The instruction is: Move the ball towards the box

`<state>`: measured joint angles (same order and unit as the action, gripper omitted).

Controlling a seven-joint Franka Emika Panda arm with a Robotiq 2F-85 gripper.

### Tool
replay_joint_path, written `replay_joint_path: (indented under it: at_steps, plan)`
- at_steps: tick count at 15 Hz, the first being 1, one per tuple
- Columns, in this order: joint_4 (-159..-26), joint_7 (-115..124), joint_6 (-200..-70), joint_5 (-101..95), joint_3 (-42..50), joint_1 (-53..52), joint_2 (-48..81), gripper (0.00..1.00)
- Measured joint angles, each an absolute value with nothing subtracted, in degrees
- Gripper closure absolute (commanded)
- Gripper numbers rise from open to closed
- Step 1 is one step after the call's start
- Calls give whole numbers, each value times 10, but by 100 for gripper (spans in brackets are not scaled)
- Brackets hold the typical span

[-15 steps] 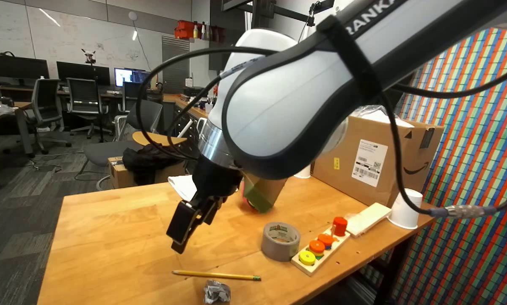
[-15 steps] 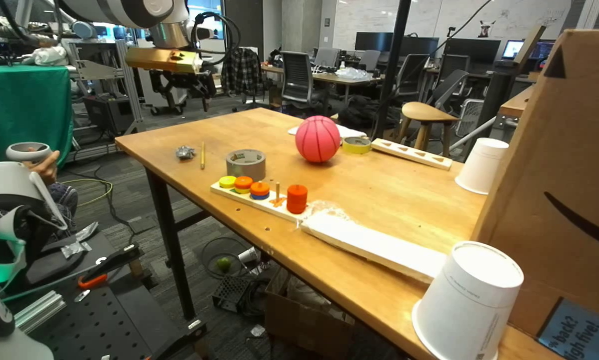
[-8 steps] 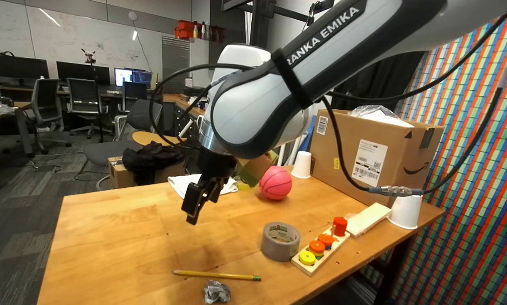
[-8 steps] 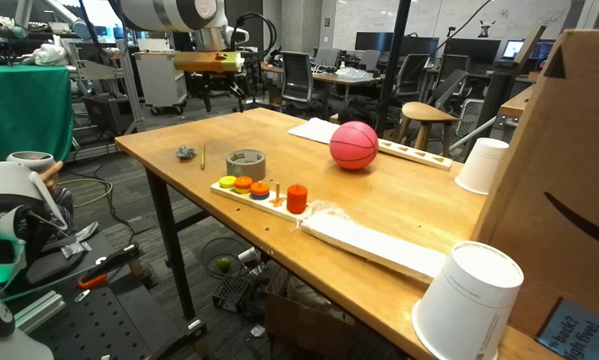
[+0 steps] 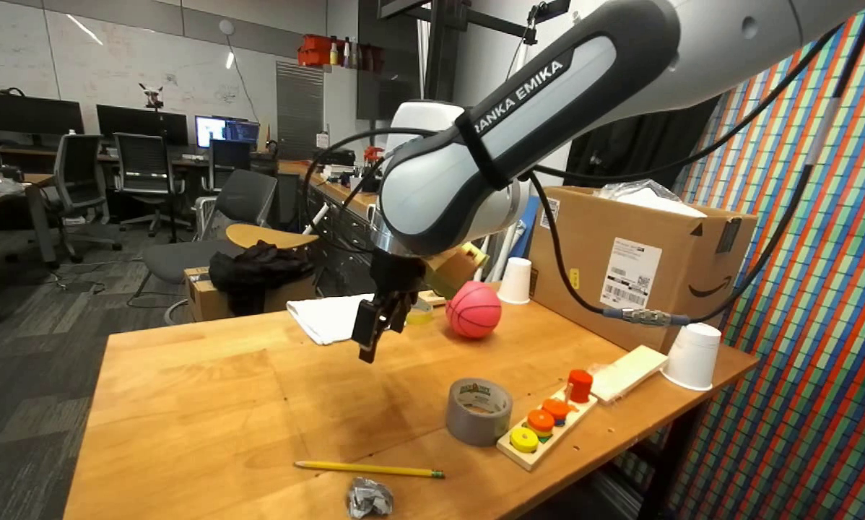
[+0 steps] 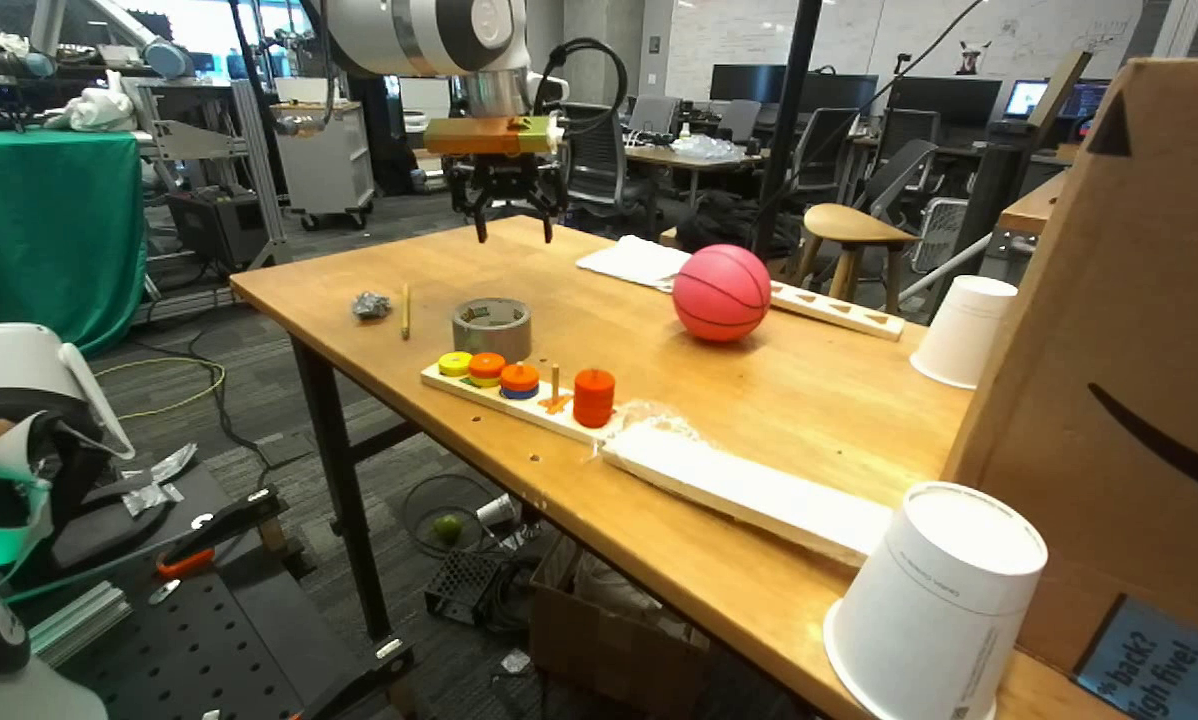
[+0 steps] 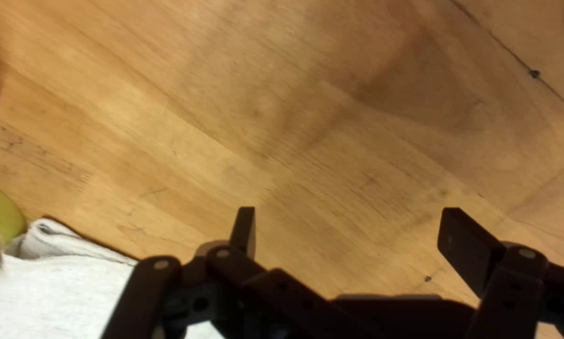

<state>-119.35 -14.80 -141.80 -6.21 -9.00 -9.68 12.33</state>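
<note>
The pink ball (image 5: 474,310) rests on the wooden table near the back, and it shows in both exterior views (image 6: 722,293). The large cardboard box (image 5: 624,263) stands at the table's end, and its side fills the right of an exterior view (image 6: 1109,350). A gap of bare table lies between ball and box. My gripper (image 5: 383,338) is open and empty above the table, apart from the ball. Its two fingers are spread in an exterior view (image 6: 515,232) and in the wrist view (image 7: 348,212), with only table between them. A reddish blur at the wrist view's left edge is unclear.
A duct tape roll (image 5: 479,412), a peg board with rings (image 5: 548,426) and a white block (image 6: 749,490) line the near side. White cups (image 6: 964,330) stand by the box. A white cloth (image 5: 325,318), a pencil (image 5: 369,469) and crumpled foil (image 5: 369,497) lie about.
The ball has rolled towards the box, mostly in the earlier half second and only slightly since. My gripper has moved over the table in the same general direction.
</note>
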Motion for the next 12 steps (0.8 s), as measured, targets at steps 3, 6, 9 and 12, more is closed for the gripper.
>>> replay_joint_path:
  at_steps: [3,6,9,12]
  plan:
    - [-1179,-158,-1418,-93,-71,-79,144,0]
    - [-1153,-174,-1413,-115,-56,-63,171,0]
    - [-1114,-188,-1396,-120,-44,-46,209,0]
    - [-1110,-177,-1421,-146,-16,-35,217,0]
